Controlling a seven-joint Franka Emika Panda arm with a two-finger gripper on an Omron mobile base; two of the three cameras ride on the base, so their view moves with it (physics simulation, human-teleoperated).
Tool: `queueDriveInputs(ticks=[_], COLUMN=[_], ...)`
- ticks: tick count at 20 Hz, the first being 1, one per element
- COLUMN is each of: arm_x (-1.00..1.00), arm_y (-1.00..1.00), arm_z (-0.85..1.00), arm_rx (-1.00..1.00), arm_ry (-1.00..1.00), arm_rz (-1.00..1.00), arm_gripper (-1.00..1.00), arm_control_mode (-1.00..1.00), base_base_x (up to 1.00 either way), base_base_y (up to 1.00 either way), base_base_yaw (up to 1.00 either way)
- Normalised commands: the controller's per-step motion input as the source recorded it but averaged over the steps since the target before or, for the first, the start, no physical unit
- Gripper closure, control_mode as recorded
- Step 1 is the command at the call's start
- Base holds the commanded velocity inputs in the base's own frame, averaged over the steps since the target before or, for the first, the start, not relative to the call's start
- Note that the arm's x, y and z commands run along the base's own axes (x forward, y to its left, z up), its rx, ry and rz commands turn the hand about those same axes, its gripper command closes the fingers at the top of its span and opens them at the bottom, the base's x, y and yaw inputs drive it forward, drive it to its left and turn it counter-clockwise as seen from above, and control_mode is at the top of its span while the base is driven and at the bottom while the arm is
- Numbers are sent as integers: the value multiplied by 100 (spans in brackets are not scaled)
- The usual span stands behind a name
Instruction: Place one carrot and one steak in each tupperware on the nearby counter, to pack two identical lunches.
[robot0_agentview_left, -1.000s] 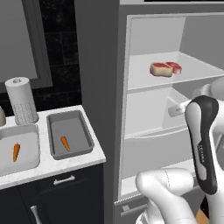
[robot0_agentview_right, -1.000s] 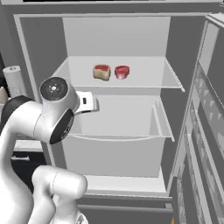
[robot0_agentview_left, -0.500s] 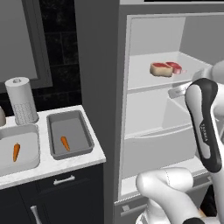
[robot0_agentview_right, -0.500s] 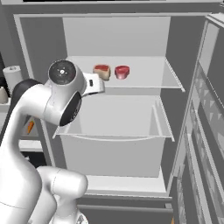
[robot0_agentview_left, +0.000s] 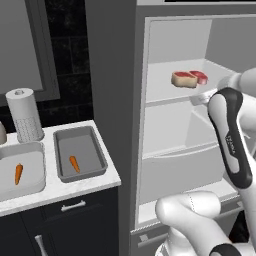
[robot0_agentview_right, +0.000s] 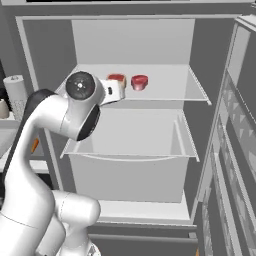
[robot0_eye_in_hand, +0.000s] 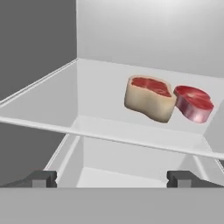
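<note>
with jaws wide and empty at the gripper (robot0_eye_in_hand: 111, 178) before the fridge shelf (robot0_eye_in_hand: 131, 135), best to rise level with the near steak (robot0_eye_in_hand: 148, 98), clear of the far steak (robot0_eye_in_hand: 194, 103), then straddle only it, bound for a tray (robot0_agentview_left: 80, 153) holding a carrot (robot0_agentview_left: 74, 163).

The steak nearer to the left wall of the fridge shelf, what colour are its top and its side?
The steak is red on top, tan on its side; the hand view shows it best.

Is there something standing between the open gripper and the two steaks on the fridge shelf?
Nothing visible blocks it. In the hand view the gripper is open, short of the shelf's front edge, and the tan-edged steak and redder steak lie beyond on bare shelf.
</note>
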Motion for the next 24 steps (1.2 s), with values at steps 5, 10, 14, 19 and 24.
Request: queueDriveInputs(ticks=[5, 10, 14, 19, 24], arm_x=[40, 54, 58, 53, 43], arm_y=[-1, -2, -2, -8, -25], arm_z=[15, 29, 1, -7, -7], arm_rx=[0, 0, 0, 0, 2], arm_ry=[3, 15, 10, 4, 2], arm_rz=[-1, -6, -2, 0, 0], arm_gripper=[-100, -100, -100, -100, -100], arm_control_mode=[-100, -100, -100, -100, -100], base_base_x=[0, 0, 0, 0, 0], base_base_y=[0, 0, 0, 0, 0], base_base_yaw=[0, 0, 0, 0, 0])
